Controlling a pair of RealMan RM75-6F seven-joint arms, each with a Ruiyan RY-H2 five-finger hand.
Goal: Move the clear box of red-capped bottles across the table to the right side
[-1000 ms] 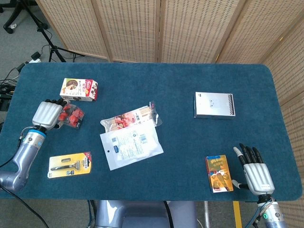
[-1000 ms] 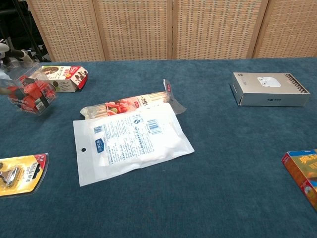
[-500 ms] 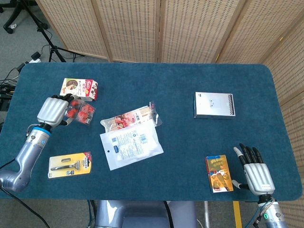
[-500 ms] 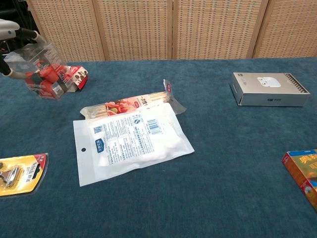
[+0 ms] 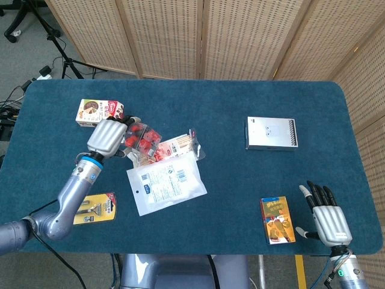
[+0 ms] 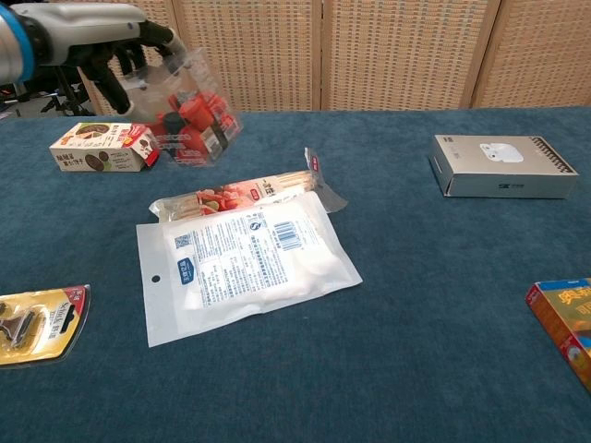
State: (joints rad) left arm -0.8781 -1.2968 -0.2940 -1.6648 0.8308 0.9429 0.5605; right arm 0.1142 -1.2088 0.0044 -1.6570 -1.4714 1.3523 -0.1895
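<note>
The clear box of red-capped bottles point(image 5: 143, 139) point(image 6: 192, 109) hangs in the air above the table's left half, tilted. My left hand point(image 5: 109, 136) point(image 6: 109, 39) grips it from the left side, fingers wrapped around the box. In the head view the box sits over the left end of the stick-snack packet point(image 5: 163, 149). My right hand point(image 5: 328, 220) rests open at the table's near right corner, fingers spread, holding nothing; the chest view does not show it.
A white pouch point(image 5: 165, 182) point(image 6: 242, 261) lies mid-left. A snack carton point(image 5: 99, 112) point(image 6: 100, 148) sits far left, a razor card point(image 5: 91, 208) point(image 6: 35, 319) near left. On the right are a silver box point(image 5: 271, 133) point(image 6: 502, 165) and an orange box point(image 5: 277, 220) point(image 6: 565, 325).
My left hand has lifted the clear box and carried it rightward, from beside the snack carton to above the stick-snack packet. The right hand has barely shifted.
</note>
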